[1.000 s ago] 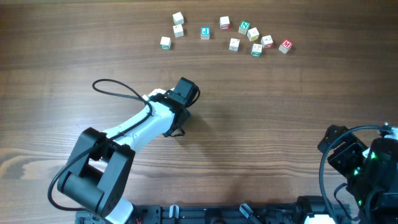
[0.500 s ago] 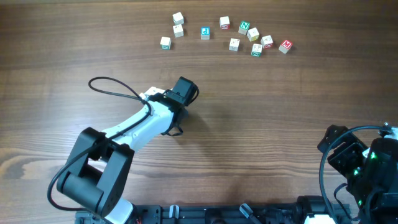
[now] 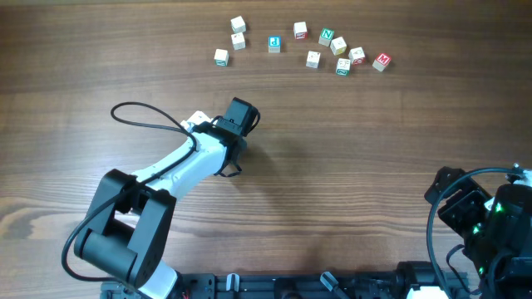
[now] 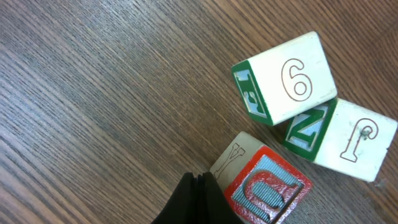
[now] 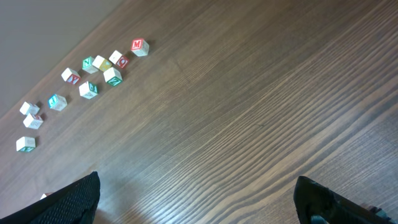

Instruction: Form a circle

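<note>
Judging from how the cubes lie, the task is taken to be at an early stage: no ring is formed yet. What counts so far as the circle (image 4: pixel 298 118) is only a tight cluster of three pale letter cubes, seen in the left wrist view. One is marked 6, one with green print touches it, and a red-printed one lies just beside both. In the overhead view this cluster is not seen (it is presumably hidden beneath the arm, left of the table's centre). The left gripper (image 4: pixel 198 183) is clenched with its fingers pressed together and nothing is held. Its tip is set right against the red-printed cube, though whether it actually touches cannot be told. The scattered letter cubes (image 3: pixel 313 58) are strung in a loose line along the far edge of the table (image 3: pixel 374 183), and none is joined to the cluster. The right gripper (image 5: pixel 196 180) is spread wide and empty, parked at the near right corner. Most of the work is therefore judged to be left: many more cubes have to be brought over and closed into a curve.
</note>
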You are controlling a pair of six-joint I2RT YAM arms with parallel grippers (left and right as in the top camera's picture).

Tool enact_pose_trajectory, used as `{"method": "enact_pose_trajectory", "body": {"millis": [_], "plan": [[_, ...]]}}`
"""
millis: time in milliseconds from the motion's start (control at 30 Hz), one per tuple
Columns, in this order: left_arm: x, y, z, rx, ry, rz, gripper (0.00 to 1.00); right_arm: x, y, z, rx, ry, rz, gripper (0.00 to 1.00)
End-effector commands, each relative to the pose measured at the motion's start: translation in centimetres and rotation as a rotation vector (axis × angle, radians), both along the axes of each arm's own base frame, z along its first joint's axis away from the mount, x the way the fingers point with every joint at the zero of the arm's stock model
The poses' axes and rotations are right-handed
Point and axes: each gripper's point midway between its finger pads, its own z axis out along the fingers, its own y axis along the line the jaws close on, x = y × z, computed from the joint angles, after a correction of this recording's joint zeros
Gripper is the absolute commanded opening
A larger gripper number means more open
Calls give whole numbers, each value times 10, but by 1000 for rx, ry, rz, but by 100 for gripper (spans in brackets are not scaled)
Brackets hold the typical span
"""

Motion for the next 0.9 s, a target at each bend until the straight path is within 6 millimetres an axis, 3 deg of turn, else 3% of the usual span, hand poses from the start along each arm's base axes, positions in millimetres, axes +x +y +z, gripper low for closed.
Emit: {"method": "enact_pose_trajectory", "body": {"millis": [0,200,333,400,633,733,867], "plan": [[1,7,-2,23,-9,26,4,-1,-1,1,1,-6,-7,100],[-3,8,-3,30,5,26,4,-1,-1,1,1,-6,-7,100],[-18,14,0,41,45,74,4,-1,-1,1,0,-6,-7,100],[-23,19,19,45,24,83,4,-1,-1,1,0,-6,-7,100],[2,36,132,-12,-354,94,4,-1,-1,1,0,-6,-7,100],[14,34,147,-25,-422,67,4,-1,-1,1,1,-6,-7,100],[26,31,150,-28,-467,79,4,-1,-1,1,0,-6,-7,100]]}}
